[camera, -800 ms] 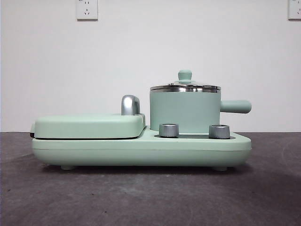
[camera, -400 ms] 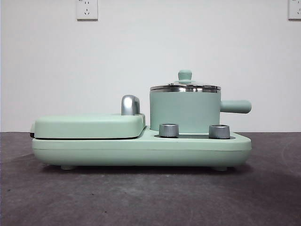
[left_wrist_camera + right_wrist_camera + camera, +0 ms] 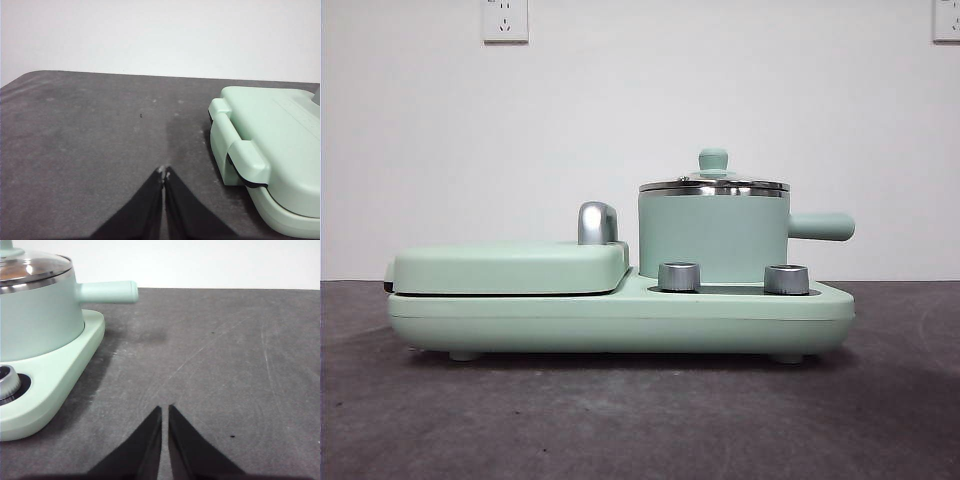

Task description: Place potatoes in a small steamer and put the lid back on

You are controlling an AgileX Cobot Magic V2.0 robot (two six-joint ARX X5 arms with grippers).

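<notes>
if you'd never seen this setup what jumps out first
The mint-green cooker fills the middle of the dark table, seen side-on in the front view. On its right half stands the small green pot with its glass lid on and its stubby handle pointing right; the flat closed griddle takes the left half. Both grippers wait low over bare table, left gripper beside the griddle end, right gripper beside the pot end.
</notes>
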